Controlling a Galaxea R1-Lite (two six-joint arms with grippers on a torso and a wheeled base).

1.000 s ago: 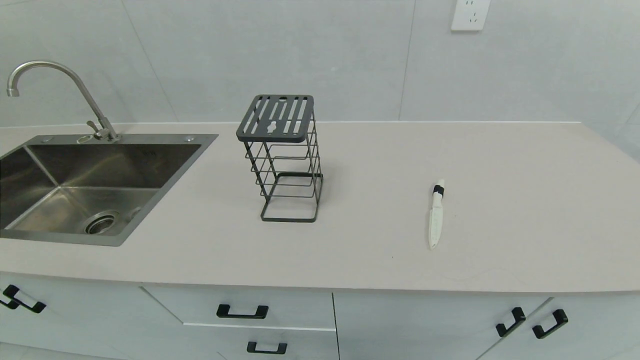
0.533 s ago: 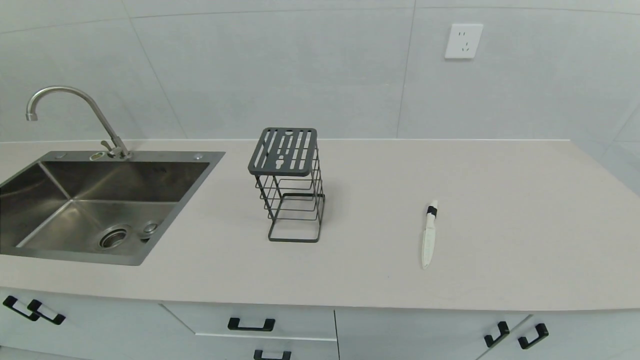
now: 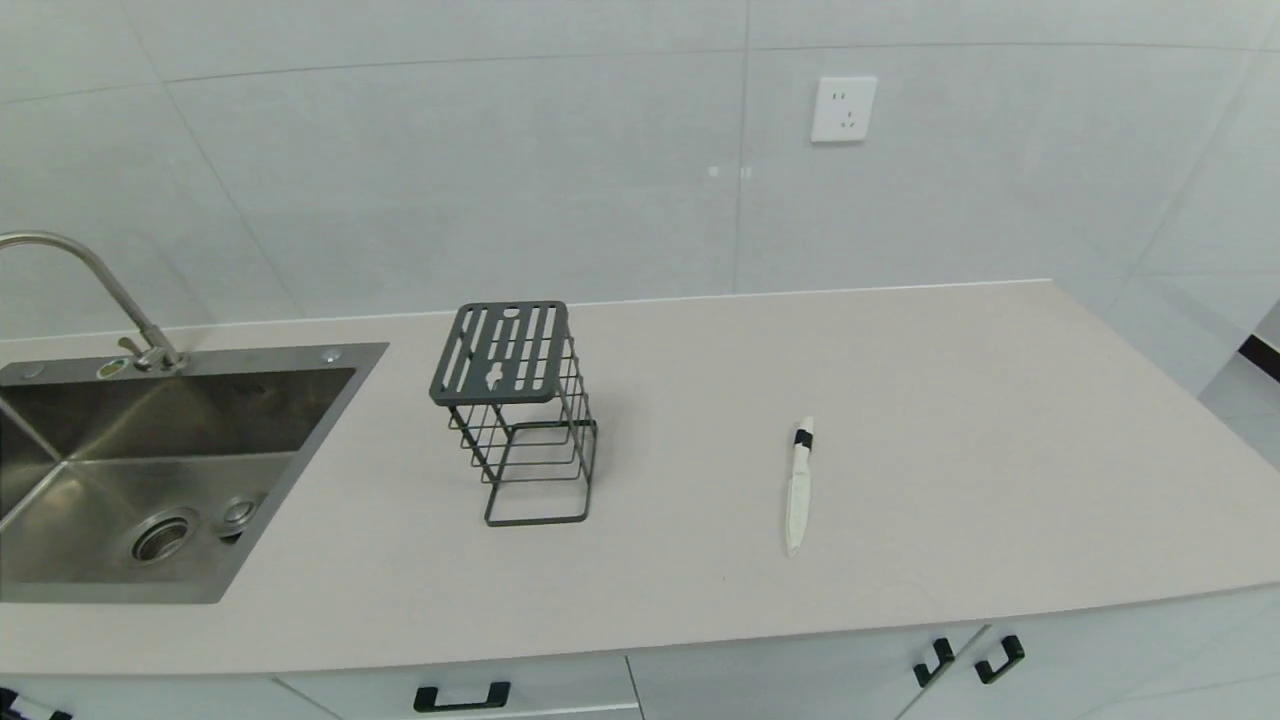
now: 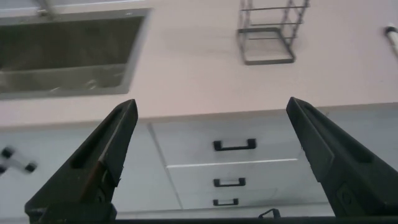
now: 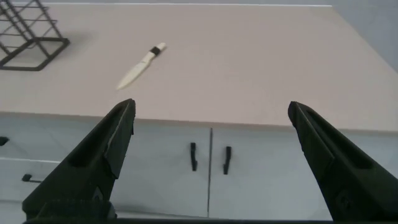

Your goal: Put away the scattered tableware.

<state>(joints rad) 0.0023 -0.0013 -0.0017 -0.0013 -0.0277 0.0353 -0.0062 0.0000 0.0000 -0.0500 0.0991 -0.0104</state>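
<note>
Step in hand: the approach, judged from the scene; nothing has been grasped yet and the tableware is not yet put away.
Knife: a white, slim knife with a black band on its handle is laid flat on the pale beige worktop, well ahead of the right end effector and beyond the worktop's front edge.
Rack: a dark grey wire rack with a slotted top plate is stood upright, well apart from the knife, between it and the stainless steel sink. It is well ahead of the left end effector.
Left end effector: its jaws are spread wide and empty, and it is held before the cupboard fronts.
Right end effector: its jaws are likewise spread wide, with nothing between them.
Next move: the right end effector would probably have to be raised over the worktop and lowered around the knife's handle. A flat, thin object calls for a low, careful pinch.
Change: the whole head view has shifted, so the camera has moved. The knife and rack are kept in the same relation.
</note>
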